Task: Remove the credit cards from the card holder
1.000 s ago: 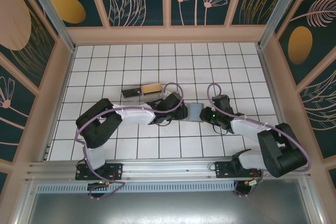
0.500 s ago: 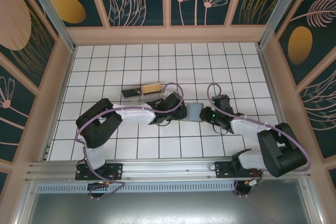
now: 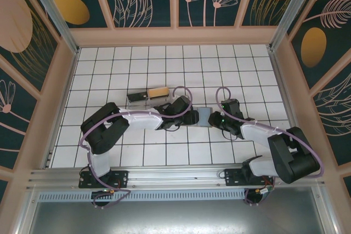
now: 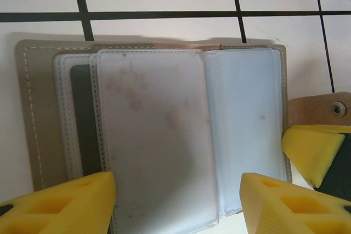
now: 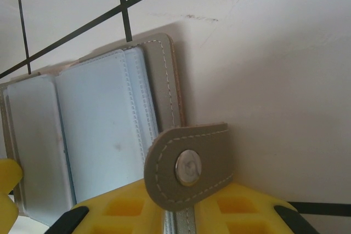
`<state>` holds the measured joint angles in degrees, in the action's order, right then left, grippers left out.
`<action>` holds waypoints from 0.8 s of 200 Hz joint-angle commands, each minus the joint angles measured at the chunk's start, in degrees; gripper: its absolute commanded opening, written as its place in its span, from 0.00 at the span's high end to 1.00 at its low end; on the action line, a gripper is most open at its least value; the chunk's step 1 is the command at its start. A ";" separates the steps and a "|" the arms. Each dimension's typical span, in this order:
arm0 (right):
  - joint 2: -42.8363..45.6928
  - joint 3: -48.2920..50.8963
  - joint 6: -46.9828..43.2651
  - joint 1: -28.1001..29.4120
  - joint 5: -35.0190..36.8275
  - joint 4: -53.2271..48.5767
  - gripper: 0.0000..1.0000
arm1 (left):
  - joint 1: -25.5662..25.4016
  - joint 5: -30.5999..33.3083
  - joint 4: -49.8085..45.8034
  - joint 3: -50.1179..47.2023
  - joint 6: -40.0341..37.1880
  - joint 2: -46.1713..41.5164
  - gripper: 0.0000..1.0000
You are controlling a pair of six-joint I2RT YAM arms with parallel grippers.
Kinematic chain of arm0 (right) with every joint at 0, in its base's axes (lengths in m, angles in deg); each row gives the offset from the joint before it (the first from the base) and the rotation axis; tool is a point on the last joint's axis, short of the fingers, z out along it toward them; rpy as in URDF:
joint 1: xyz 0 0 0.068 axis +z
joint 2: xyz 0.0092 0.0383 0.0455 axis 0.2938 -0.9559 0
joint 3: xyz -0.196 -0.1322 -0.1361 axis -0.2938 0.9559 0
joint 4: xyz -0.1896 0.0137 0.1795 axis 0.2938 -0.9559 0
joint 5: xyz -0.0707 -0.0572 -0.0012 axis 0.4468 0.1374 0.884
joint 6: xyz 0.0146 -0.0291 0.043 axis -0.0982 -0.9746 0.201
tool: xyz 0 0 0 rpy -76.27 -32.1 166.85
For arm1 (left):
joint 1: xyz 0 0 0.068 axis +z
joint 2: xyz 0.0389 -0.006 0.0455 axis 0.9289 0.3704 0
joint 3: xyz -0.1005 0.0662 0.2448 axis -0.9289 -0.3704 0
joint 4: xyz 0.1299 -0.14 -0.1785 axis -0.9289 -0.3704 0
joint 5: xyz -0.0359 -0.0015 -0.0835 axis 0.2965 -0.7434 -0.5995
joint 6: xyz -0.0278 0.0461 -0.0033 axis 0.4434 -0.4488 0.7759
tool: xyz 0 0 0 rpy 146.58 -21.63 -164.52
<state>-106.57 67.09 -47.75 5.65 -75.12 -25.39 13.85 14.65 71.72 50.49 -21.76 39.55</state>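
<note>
The card holder (image 3: 204, 116) lies open on the tiled floor between my two grippers. It is a grey stitched cover with clear plastic sleeves (image 4: 159, 135) and a snap strap (image 5: 189, 171). A dark card (image 4: 85, 119) shows through the leftmost sleeve. My left gripper (image 4: 178, 190) hovers over the sleeves, open, its yellow fingers (image 4: 60, 204) on either side of them and holding nothing. My right gripper (image 5: 178, 212) is shut on the holder's right edge, with the strap folded over its fingers. A black block lies on the floor at the back left.
A tan block (image 3: 158, 91) lies beside the black block behind the left arm. The white tiled floor (image 3: 230, 69) is ringed by wooden walls. A metal rail (image 3: 175, 176) runs along the near edge by the arm bases.
The left gripper's jaws have opened wider over the sleeves. The right gripper and the card holder have stayed put.
</note>
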 commanded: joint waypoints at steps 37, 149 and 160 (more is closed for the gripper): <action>-1.00 0.26 0.57 0.99 -1.19 1.51 0.77 | -0.32 -4.67 3.47 0.14 0.18 1.16 0.32; -0.83 0.53 0.76 1.25 -1.19 1.63 0.77 | -0.17 5.05 -2.12 -0.73 -0.96 -3.19 0.31; -0.83 0.50 0.76 1.25 -1.14 1.52 0.77 | -0.17 4.72 -2.36 -0.43 -0.98 -2.57 0.31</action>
<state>-106.84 67.09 -47.72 6.27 -75.16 -24.56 13.82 17.86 71.89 49.48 -21.85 37.06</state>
